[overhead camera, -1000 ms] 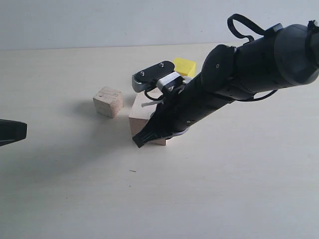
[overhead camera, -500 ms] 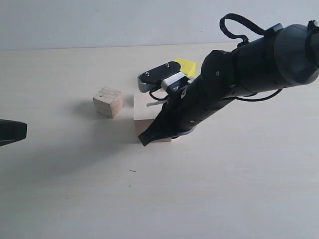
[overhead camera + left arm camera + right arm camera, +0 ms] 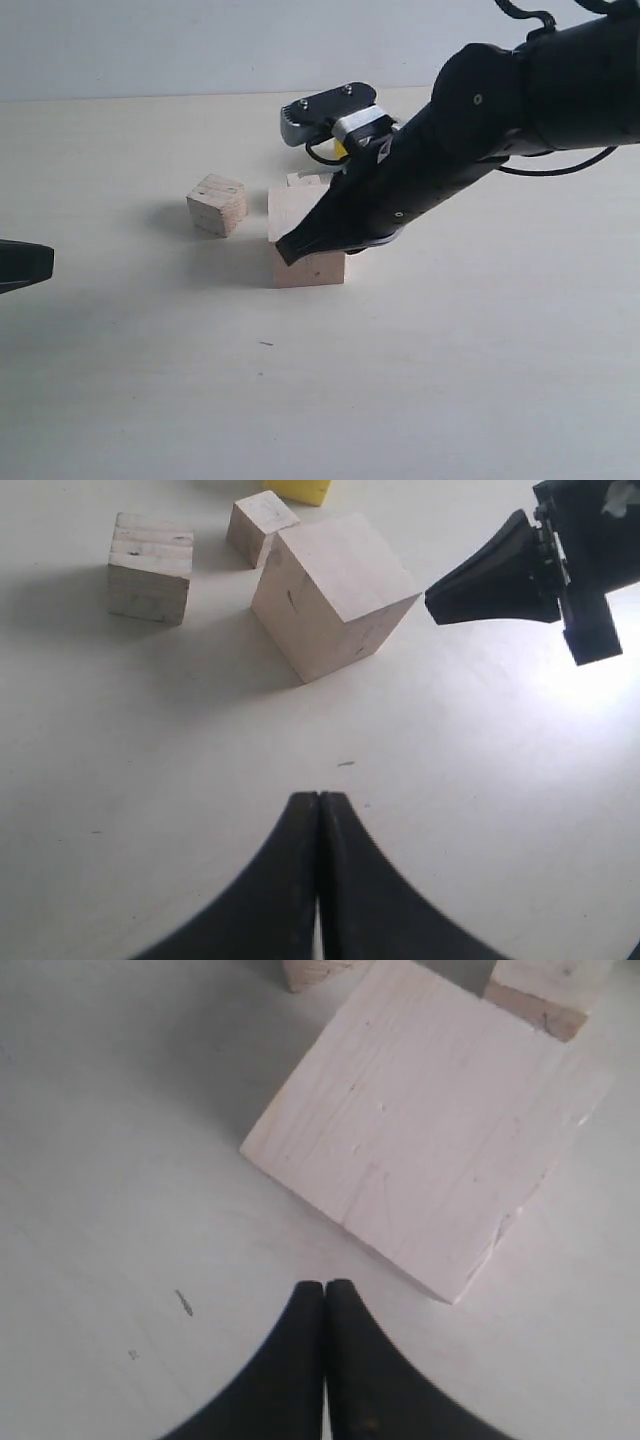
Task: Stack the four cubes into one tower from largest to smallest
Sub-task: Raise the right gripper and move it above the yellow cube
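The right claw [image 3: 325, 1287], pressed together and empty, is being held just beside the largest pale cube [image 3: 420, 1160], unstacked on the bench [image 3: 450, 380]; in judgement, full spreading is being required before the yellow cube [image 3: 295, 488] beyond is squarely gripped.

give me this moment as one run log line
stack: none yet | right tool: shut, empty, tip by largest cube | left tool: shut, empty, clear of cubes | yellow cube, small cube, smallest cube: on table
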`<move>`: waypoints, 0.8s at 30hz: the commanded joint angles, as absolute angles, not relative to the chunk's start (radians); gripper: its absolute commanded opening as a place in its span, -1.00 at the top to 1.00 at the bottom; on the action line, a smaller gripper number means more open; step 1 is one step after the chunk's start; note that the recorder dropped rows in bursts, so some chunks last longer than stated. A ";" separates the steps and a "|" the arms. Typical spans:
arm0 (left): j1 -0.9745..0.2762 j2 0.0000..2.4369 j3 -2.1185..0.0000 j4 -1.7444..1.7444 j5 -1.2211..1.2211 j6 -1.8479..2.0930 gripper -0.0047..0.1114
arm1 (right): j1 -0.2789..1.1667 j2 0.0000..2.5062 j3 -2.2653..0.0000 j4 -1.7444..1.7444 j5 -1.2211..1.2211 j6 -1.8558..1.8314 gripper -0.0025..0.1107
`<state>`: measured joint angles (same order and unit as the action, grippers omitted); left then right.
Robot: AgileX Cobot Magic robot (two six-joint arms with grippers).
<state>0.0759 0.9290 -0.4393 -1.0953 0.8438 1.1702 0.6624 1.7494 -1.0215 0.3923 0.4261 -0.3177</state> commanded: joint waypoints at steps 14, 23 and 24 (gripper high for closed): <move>0.070 0.932 -0.445 -1.103 0.911 1.170 0.92 | 0.351 1.563 -1.377 0.179 0.593 -0.133 0.96; 0.070 0.932 -0.445 -1.103 0.898 1.171 0.92 | 0.323 1.885 -1.478 0.048 0.586 -0.272 0.96; 0.070 0.932 -0.445 -1.103 0.898 1.171 0.92 | 0.323 1.915 -1.498 0.041 0.592 -0.276 0.96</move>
